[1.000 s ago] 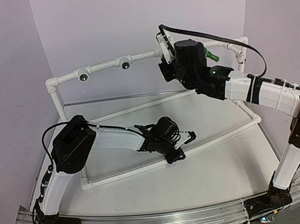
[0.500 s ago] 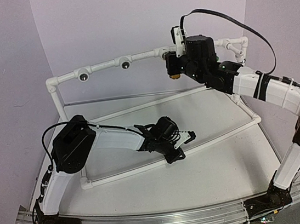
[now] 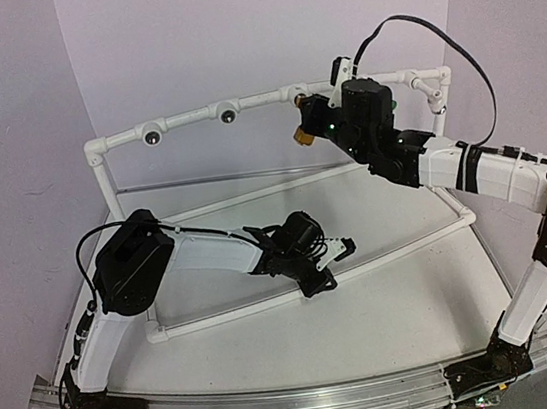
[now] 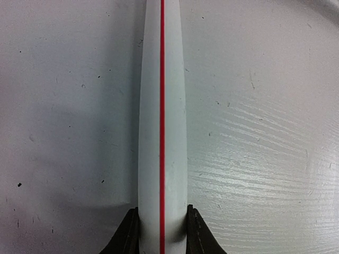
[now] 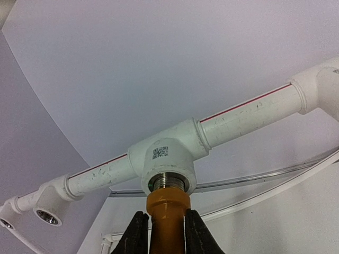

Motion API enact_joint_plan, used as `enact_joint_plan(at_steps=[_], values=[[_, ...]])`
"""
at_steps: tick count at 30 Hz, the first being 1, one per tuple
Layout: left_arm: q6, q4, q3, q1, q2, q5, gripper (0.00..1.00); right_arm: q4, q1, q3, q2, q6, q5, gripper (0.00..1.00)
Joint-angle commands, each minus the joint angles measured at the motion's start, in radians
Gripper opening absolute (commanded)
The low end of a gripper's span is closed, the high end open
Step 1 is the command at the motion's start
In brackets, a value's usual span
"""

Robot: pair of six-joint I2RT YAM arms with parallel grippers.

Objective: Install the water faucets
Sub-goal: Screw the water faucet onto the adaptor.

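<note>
Right wrist view puts the right gripper [image 5: 161,225] at the bottom, its two fingers clamped on either side of the orange faucet [image 5: 168,203]. The faucet's threaded end meets the mouth of a white tee fitting [image 5: 169,153] just above the fingertips. From that tee the top rail [image 5: 249,114] runs off both ways, and another open socket [image 5: 47,216] sits farther left of the fingers. Low over the table [image 4: 265,132], the left gripper [image 4: 161,235] pinches a white pipe [image 4: 161,106] with a red stripe, which stretches straight ahead from its fingertips.
</note>
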Motion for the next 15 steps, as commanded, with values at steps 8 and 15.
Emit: enact_joint_plan(at_steps=[8,15], values=[[0.022,-0.268,-0.050,-0.058,0.099,0.199,0.00,0.229,-0.111,-0.001,0.000,0.488,-0.022,0.00],[0.023,-0.271,-0.046,-0.058,0.102,0.202,0.00,0.334,-0.113,-0.075,0.022,0.777,0.002,0.00]])
